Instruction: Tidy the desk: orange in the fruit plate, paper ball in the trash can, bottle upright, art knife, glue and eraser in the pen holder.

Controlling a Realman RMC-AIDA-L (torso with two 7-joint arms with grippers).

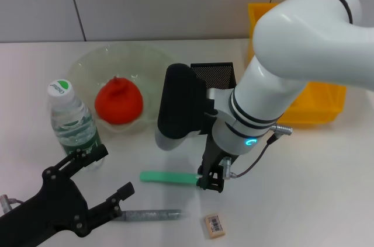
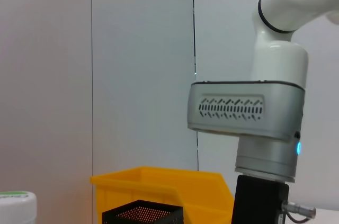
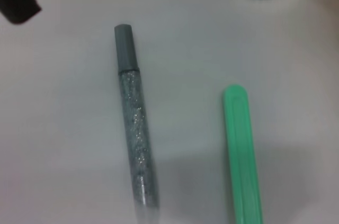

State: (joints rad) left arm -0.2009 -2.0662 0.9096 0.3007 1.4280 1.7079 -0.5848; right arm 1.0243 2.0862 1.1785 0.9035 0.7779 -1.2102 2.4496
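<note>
- The right gripper is down at the tabletop, its black fingers at the near end of the flat green plastic art knife; whether they are spread around it or already pinching it I cannot tell, since the wrist hides the tips.
- The art knife lies flat in front of the robot, its long axis running left to right in the head view, one end at the right gripper and the other pointing toward the robot's left.
- In the right wrist view the art knife lies roughly parallel to the grey glitter glue pen, the two apart with bare tabletop between them.
- The glue pen lies nearer the robot than the knife, also left to right, one end close to the left gripper.
- The left gripper is held above the tabletop at the robot's left, its black fingers spread and holding nothing.
- A small tan eraser with a barcode label lies near the front edge, just right of the glue pen.
- Done, as far as I can judge: the red-orange fruit sits in the clear glass fruit plate, and the clear plastic water bottle with a white cap stands upright beside it.
- No paper ball shows on the tabletop; the yellow plastic trash bin stands at the far right.
- Left to do: knife, glue and eraser into the black mesh pen holder.
</note>
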